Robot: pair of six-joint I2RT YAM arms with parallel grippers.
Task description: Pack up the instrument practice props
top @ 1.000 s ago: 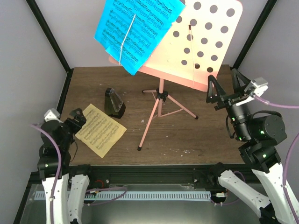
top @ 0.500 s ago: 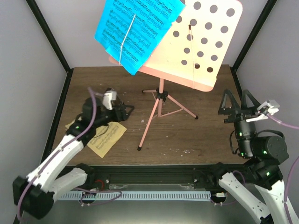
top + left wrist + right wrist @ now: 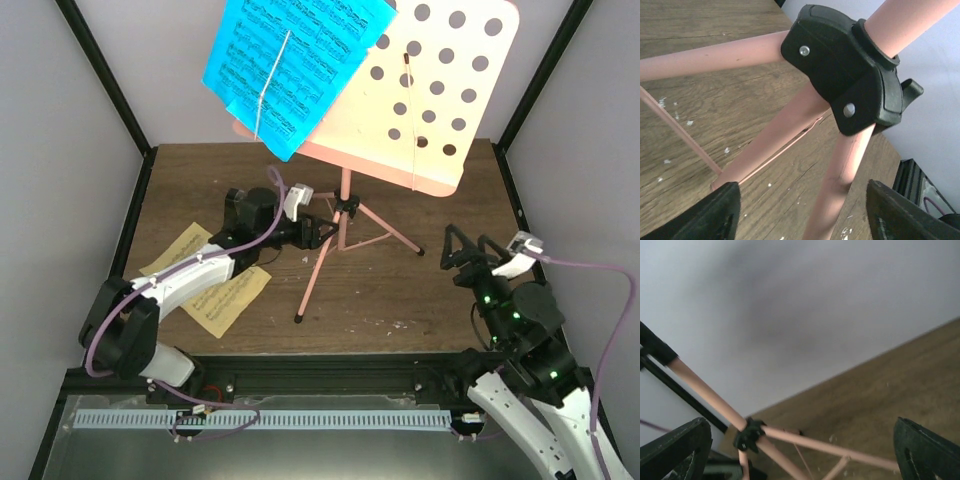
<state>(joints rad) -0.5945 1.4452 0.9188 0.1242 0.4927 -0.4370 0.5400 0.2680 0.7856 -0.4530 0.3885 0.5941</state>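
The pink music stand (image 3: 440, 100) stands mid-table on its tripod, and a cyan sheet-music page (image 3: 285, 60) leans on its hole-punched desk. A pale-yellow page (image 3: 225, 295) lies flat at the left, partly under my left arm. The metronome is hidden behind that arm. My left gripper (image 3: 325, 232) is open at the tripod's black hub (image 3: 845, 75). One pink leg (image 3: 840, 185) runs between its fingers (image 3: 722, 212) with a gap on each side. My right gripper (image 3: 465, 250) is open, low at the right, facing the tripod (image 3: 748, 434) from a distance.
Grey walls and black frame posts (image 3: 110, 80) close in the wooden table (image 3: 400, 300) on three sides. The tripod's legs spread across the table's middle. The stand's desk overhangs the back of the table. A black rail (image 3: 330, 375) runs along the near edge.
My left arm swung from the table's left edge across the yellow page to the tripod hub, its jaws narrowing. My right arm dropped lower and nearer, now aimed at the tripod.
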